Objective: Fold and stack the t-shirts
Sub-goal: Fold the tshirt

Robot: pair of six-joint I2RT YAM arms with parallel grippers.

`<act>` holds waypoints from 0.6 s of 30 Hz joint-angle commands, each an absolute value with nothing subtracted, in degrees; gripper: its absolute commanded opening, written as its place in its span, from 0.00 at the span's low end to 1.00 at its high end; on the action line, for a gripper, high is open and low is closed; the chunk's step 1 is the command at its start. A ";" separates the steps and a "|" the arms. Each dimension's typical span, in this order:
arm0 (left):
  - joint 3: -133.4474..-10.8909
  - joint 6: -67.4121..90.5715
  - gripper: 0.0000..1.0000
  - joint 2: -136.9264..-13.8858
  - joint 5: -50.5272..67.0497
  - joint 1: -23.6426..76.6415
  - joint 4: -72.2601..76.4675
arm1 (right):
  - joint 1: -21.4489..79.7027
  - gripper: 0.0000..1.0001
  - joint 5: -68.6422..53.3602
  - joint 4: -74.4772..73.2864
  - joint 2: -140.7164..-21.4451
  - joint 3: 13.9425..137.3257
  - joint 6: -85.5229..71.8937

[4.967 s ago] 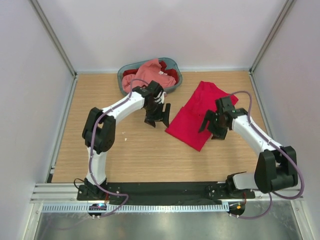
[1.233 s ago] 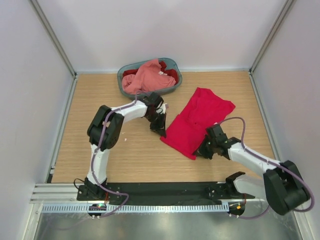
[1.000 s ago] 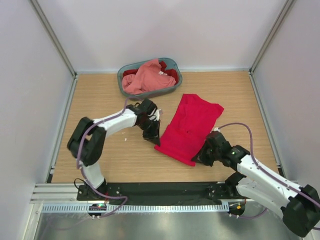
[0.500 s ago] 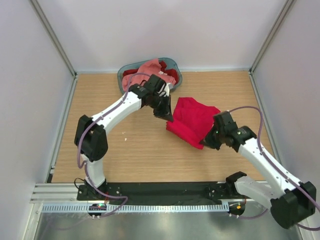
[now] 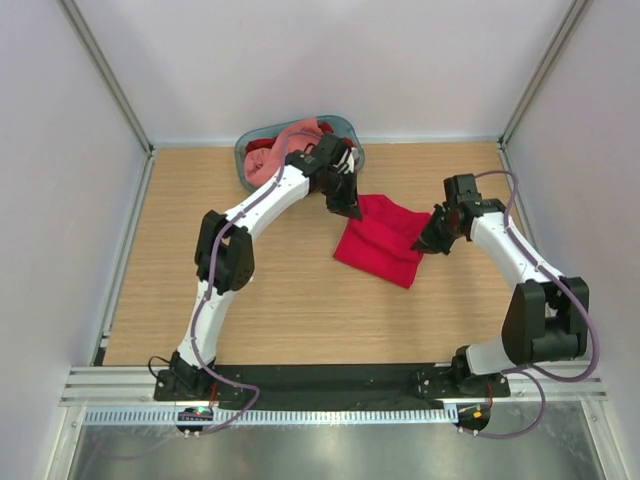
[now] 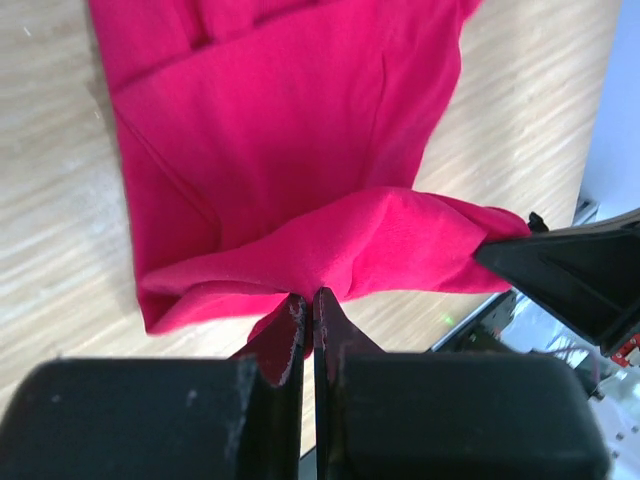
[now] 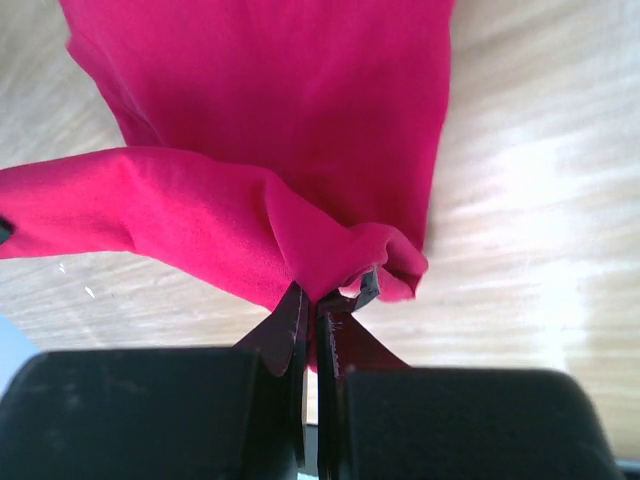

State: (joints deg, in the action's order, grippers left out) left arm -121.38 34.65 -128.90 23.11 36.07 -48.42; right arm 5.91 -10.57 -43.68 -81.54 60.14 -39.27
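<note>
A bright crimson t-shirt lies on the wooden table right of centre, doubled over on itself. My left gripper is shut on its near left corner, and the left wrist view shows that gripper pinching a lifted fold of the crimson t-shirt. At the right corner of the same edge, my right gripper is shut too. In the right wrist view this gripper holds a bunched fold of the crimson t-shirt. A salmon pink t-shirt and a darker red t-shirt lie in the basket.
The grey-blue oval basket stands at the back of the table, partly hidden by my left arm. White walls with metal posts close in the table on three sides. Bare wood shows to the left and at the front.
Both grippers carried the shirt's near edge up and toward the back, folding the long flat shirt over itself into a shorter shape. Both were open before and are now shut.
</note>
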 commanded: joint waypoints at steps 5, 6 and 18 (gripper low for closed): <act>-127.53 38.49 0.00 -132.01 24.43 34.63 -43.60 | 2.99 0.01 -14.15 -39.73 -85.78 64.68 -35.07; -127.53 39.11 0.00 -132.01 24.61 34.63 -41.85 | 2.55 0.01 -14.32 -39.38 -86.65 64.69 -34.98; -130.78 41.04 0.00 -137.81 25.05 34.28 -38.23 | 0.97 0.01 -15.47 -36.48 -91.49 66.00 -35.07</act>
State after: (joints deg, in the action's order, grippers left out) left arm -128.55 40.12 -136.57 23.75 34.72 -40.91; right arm 1.26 -14.11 -38.68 -91.00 63.13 -36.23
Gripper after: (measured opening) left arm 0.009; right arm 0.061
